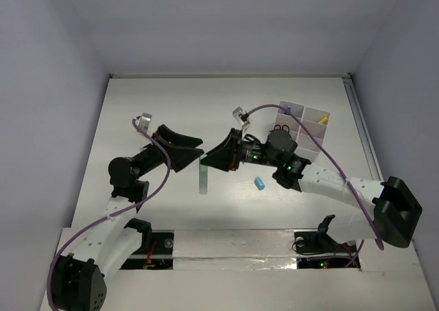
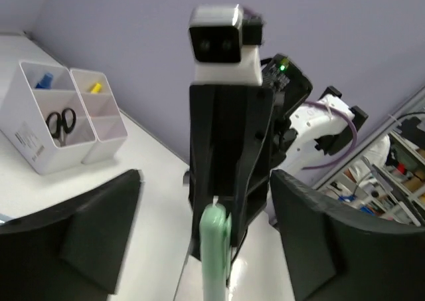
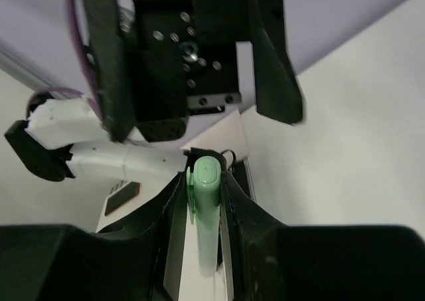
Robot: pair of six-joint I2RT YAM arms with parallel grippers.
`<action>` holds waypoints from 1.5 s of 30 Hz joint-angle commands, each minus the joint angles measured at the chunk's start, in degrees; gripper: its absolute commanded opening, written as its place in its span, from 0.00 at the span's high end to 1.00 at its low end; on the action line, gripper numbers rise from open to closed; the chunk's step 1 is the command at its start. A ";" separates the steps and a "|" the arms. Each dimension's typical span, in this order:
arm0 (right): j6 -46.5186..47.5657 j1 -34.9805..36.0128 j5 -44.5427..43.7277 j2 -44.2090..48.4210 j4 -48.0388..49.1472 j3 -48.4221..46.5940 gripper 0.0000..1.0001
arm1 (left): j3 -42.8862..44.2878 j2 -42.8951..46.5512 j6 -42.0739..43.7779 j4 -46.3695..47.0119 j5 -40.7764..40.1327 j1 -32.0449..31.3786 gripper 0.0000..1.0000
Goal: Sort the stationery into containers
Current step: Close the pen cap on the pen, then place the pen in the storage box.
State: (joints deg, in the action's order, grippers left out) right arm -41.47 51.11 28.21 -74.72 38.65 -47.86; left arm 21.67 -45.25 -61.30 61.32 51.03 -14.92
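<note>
My right gripper (image 1: 210, 157) is shut on a mint-green marker (image 1: 203, 176) and holds it above the table, with its length hanging down. The right wrist view shows the marker (image 3: 206, 221) pinched between my fingertips (image 3: 171, 204). My left gripper (image 1: 197, 151) faces it, open. In the left wrist view the marker (image 2: 215, 248) stands between my spread fingers (image 2: 99, 228), touching neither. The white containers (image 1: 312, 141) stand at the right rear, with black-handled scissors (image 1: 282, 127), a yellow-tipped piece (image 1: 323, 120) and a blue-purple piece (image 1: 288, 109) inside. A small blue piece (image 1: 260, 182) lies on the table.
The containers (image 2: 40, 156) show at the left of the left wrist view, with the scissors (image 2: 60, 123) inside. The two arms meet at the table's middle. Purple cables loop over both arms. Walls close the table at the back and both sides.
</note>
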 commanded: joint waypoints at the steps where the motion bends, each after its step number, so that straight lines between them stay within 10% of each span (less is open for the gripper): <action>1: 2.80 -0.30 0.28 0.54 -6.66 -2.06 1.00 | 2.58 2.80 2.67 0.30 -5.23 0.24 0.22; 6: 2.71 -3.29 -2.18 1.24 -6.40 -3.38 1.00 | 3.46 6.05 7.23 -8.12 -5.85 0.24 0.01; 14: 5.61 -15.40 -11.31 10.17 -14.56 2.49 1.00 | 11.52 13.87 24.10 -35.62 -13.66 0.24 0.01; 21: 11.59 -25.70 -43.09 26.71 -28.89 11.20 1.00 | 19.81 16.07 41.77 -59.27 -25.68 -3.27 0.01; 31: 21.43 -30.97 -69.68 27.71 -27.42 14.10 1.00 | 17.53 21.52 47.32 -65.45 -37.84 -9.16 0.01; 45: 19.86 -40.13 -67.14 16.45 -23.10 13.93 1.00 | 17.62 24.69 48.29 -66.50 -40.48 -13.12 0.01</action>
State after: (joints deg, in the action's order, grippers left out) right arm -21.02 11.38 -38.35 -57.12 10.79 -33.76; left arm 39.24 -21.37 -13.89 -6.48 11.68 -27.70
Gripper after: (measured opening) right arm 0.293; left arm 0.989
